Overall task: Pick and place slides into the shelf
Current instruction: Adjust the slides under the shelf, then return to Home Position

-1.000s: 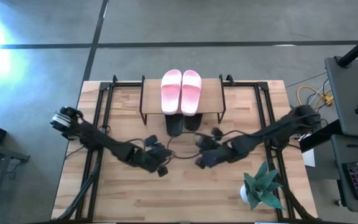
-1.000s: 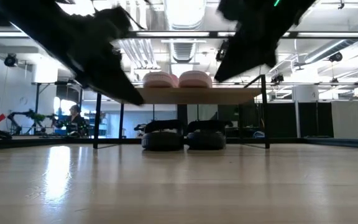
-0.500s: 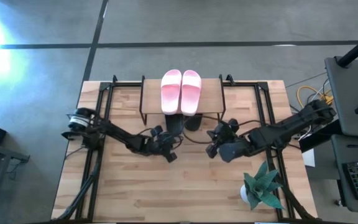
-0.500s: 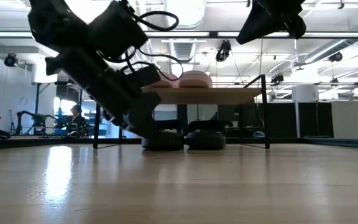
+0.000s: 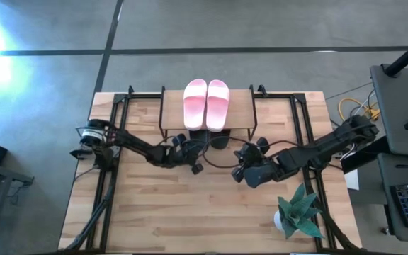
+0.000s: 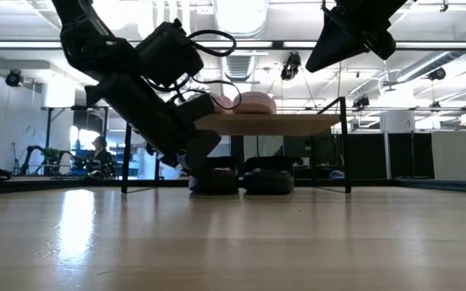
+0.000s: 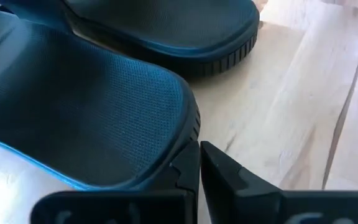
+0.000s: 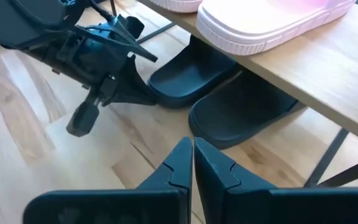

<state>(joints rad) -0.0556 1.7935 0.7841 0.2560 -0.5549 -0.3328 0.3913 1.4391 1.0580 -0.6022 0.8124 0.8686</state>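
Sitting mid-frame under the shelf (image 5: 243, 106), the black slides (image 8: 229, 106) look light, flexible and grippy; take a side edge. Left hand (image 7: 199, 163) and right hand (image 8: 191, 155) are closed, empty.

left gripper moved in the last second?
Yes. In the high view the left gripper has moved toward the small wood-topped shelf, from the open tabletop to the heel of the left matte black slide under it.
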